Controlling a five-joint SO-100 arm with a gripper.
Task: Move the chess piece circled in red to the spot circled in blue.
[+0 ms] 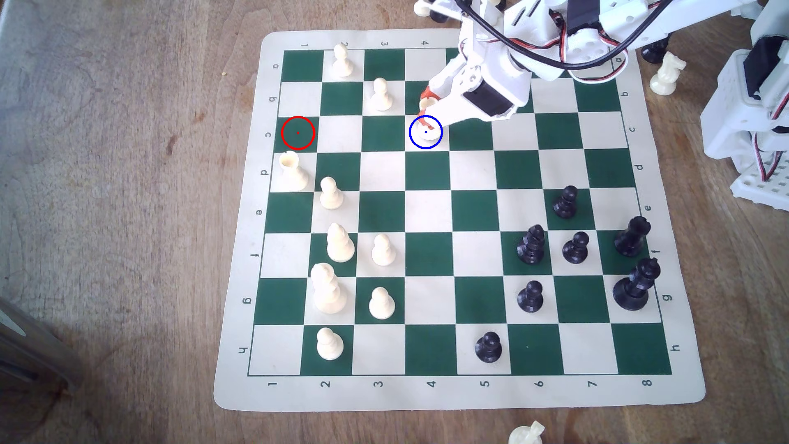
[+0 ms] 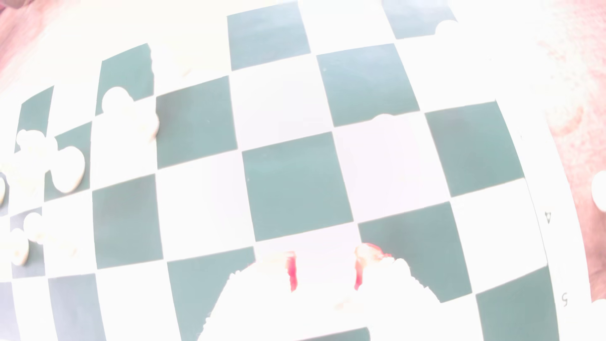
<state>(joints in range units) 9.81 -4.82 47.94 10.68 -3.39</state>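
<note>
A cream rook (image 1: pixel 428 103) stands between the orange-tipped fingers of my gripper (image 1: pixel 425 106), its base inside the blue ring. That ring marks a cream square (image 1: pixel 436 146) in row c of the green-and-cream board. The gripper reaches in from the exterior view's upper right and is shut on the rook's upper body. I cannot tell whether the base touches the square. The red ring (image 1: pixel 298 132) lies on a bare dark green square at the board's left edge. In the washed-out wrist view, the gripper (image 2: pixel 325 273) shows red pads (image 2: pixel 292 272) either side of a white blur.
A twin cream rook (image 1: pixel 292 170) stands just below the red ring. Cream pawns (image 1: pixel 381 94) (image 1: pixel 342 61) stand left of the gripper, and more cream pieces (image 1: pixel 339 243) run down the left columns. Black pieces (image 1: pixel 531 245) cluster at lower right. The arm's base (image 1: pixel 751 119) stands off the board's right edge.
</note>
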